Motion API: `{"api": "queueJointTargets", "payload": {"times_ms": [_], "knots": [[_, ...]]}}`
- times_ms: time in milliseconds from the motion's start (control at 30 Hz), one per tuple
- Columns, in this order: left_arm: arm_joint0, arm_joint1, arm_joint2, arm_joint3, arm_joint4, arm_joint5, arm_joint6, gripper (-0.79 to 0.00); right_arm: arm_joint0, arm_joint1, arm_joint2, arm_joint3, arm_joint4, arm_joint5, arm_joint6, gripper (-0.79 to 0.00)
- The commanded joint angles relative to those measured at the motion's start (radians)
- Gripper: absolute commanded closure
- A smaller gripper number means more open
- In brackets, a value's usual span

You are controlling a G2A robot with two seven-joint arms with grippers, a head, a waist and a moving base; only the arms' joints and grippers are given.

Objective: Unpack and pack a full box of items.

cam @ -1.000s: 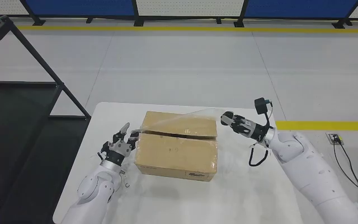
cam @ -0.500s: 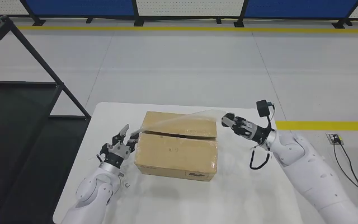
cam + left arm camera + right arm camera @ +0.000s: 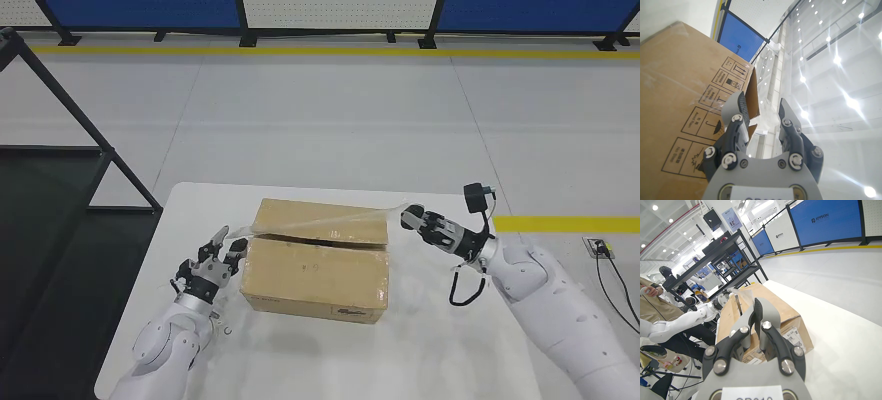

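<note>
The cardboard box [image 3: 315,265] sits near the middle of the table [image 3: 440,340], its top seam parted. The right gripper [image 3: 408,215] hovers past the box end facing the table's right edge, fingers [image 3: 761,308] clamped on a clear tape strip [image 3: 330,215] that stretches back over the box top. The left gripper [image 3: 222,245] is just beside the opposite end, fingers [image 3: 742,106] apart.

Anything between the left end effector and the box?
No obstacle. The left end effector, open, sits right at the box end flap; only crumpled clear tape lies between its fingers. The right end effector pinches the tape's other end.
</note>
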Motion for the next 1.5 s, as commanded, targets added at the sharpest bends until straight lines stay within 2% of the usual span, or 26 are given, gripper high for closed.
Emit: {"api": "queueJointTargets", "payload": {"times_ms": [0, 200, 367, 633, 767, 900, 1067, 1467], "knots": [[0.005, -0.001, -0.008, -0.004, 0.003, -0.007, 0.004, -0.388, 0.002, 0.002, -0.005, 0.000, 0.001, 0.000, -0.005, 0.000], [0.048, 0.003, -0.073, -0.058, -0.008, -0.043, 0.018, -0.382, 0.007, 0.006, -0.023, -0.001, 0.000, 0.000, -0.015, 0.000], [0.079, 0.004, -0.135, -0.143, -0.023, -0.092, 0.031, -0.329, 0.012, 0.011, -0.036, -0.004, -0.001, 0.000, -0.020, 0.000], [0.054, 0.004, -0.142, -0.223, 0.044, -0.052, 0.054, -0.305, 0.024, 0.019, -0.056, -0.010, -0.002, 0.000, -0.026, 0.000], [0.014, 0.002, -0.097, -0.214, 0.104, 0.027, 0.055, -0.317, 0.031, 0.021, -0.067, -0.011, -0.003, 0.000, -0.029, 0.000], [-0.037, -0.004, -0.040, -0.162, 0.167, 0.094, 0.073, -0.305, 0.036, 0.024, -0.077, -0.011, -0.003, 0.000, -0.034, 0.000], [-0.070, -0.012, 0.009, -0.114, 0.197, 0.113, 0.067, -0.299, 0.038, 0.028, -0.088, -0.012, -0.007, 0.000, -0.046, 0.000], [-0.073, -0.024, 0.040, -0.079, 0.224, 0.117, 0.077, -0.296, 0.043, 0.035, -0.115, -0.013, -0.017, 0.000, -0.073, 0.000]]}}
